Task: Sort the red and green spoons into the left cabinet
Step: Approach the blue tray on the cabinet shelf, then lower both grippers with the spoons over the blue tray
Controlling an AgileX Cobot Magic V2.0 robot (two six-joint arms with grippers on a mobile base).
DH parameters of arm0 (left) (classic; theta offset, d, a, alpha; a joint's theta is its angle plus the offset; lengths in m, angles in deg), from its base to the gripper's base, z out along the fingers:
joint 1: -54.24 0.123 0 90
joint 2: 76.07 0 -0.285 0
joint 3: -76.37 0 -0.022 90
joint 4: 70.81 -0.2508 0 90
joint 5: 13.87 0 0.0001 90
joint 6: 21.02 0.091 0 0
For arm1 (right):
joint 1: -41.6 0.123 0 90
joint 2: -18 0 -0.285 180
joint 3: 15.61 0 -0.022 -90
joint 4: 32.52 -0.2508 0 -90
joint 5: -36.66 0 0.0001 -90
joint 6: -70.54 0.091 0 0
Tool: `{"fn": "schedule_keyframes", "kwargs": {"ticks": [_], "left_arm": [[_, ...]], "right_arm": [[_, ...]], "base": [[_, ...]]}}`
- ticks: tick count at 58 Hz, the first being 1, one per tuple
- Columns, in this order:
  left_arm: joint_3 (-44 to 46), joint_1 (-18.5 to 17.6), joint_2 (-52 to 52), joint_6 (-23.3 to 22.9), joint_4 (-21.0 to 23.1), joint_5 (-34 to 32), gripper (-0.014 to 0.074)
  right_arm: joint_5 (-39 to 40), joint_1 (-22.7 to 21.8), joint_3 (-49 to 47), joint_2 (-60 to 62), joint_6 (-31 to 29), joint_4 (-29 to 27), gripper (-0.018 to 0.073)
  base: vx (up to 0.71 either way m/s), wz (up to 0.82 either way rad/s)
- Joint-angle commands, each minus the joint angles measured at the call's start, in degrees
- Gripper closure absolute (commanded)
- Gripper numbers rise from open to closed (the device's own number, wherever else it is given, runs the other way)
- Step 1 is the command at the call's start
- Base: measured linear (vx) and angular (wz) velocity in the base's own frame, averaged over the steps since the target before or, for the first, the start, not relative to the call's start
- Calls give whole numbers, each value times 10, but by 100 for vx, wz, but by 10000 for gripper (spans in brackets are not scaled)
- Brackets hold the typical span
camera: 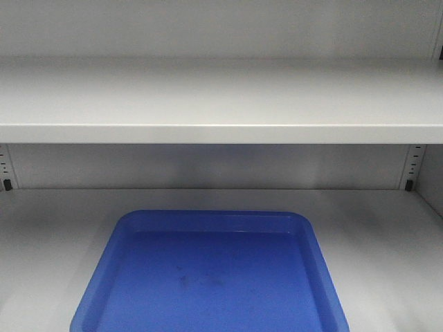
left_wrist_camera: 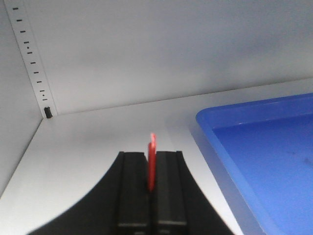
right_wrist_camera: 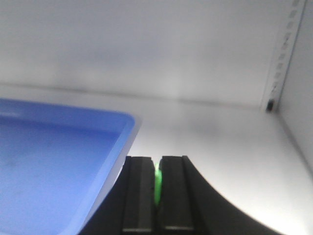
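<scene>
Left gripper clenched on red spoon, right gripper clenched on green spoon; thin edge-on pinches could slip, dropping either against blue tray rim, off cabinet shelf.

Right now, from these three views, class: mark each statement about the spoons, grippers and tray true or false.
1. The left gripper is shut on the red spoon. True.
2. The right gripper is open and holds nothing. False: it is shut on the green spoon.
3. No spoon shows in the tray. True.
4. The tray stands on the upper shelf. False: it stands on the lower shelf, under the upper one.
</scene>
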Motion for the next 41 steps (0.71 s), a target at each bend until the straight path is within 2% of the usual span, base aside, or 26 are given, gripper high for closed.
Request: {"fn": "schedule_keyframes", "kwargs": {"ticks": [1,8,16,21,29,41], "left_arm": [[16,-8,-15,-2,34,-56,600],[39,-39,-41,-1,54,-53,600],[77,-95,-87,-1,53,-60,600],[106,-130,-124,-1,54,-61,600],[147,-183,-182,-1,54,-73,600],[199,-263,-264,-2,54,-113,600]], "right_arm": [[70,-3,-18,-26,-6,-24,562],[96,17,-30,-59,-10,-47,562],[132,90,-49,-105,-21,-45,562],[180,144,-59,-145,-21,-45,562],[242,204,-78,-207,-21,-45,562],[283,247,-127,-292,-14,-45,562]], "base": [[0,0],[0,0],[0,0],[0,0],[0,0],[0,0]]}}
